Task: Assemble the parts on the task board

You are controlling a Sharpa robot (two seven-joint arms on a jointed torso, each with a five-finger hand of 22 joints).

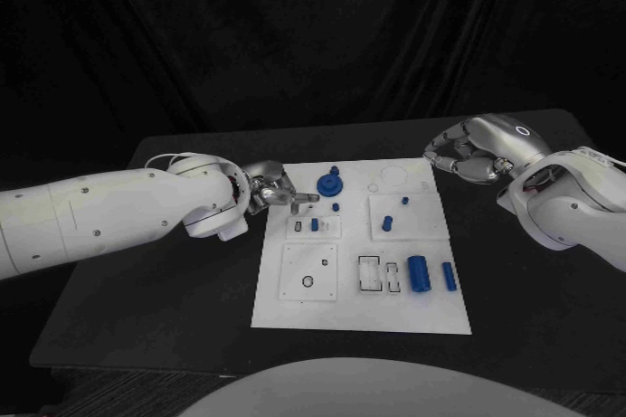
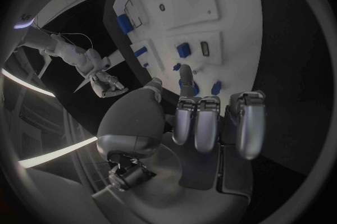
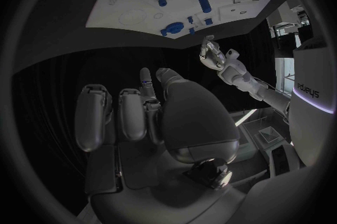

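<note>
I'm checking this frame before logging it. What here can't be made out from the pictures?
- Left hand, head view: whether its fingers touch the task board or hold a small part; too small to tell.
- Left wrist view: the near board edge is covered by the hand's own fingers.
- Right hand, head view: curled fingers hide the palm, so any held part is unseen.
- Right wrist view: the board's far end is cut by the circle's rim.

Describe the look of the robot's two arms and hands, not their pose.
Both arms have smooth white rounded shells. The left arm carries thin white cables looping near the wrist. The right arm ends in a silver dome bearing a small ring mark. The left hand and right hand are silver metal with segmented fingers.
</note>
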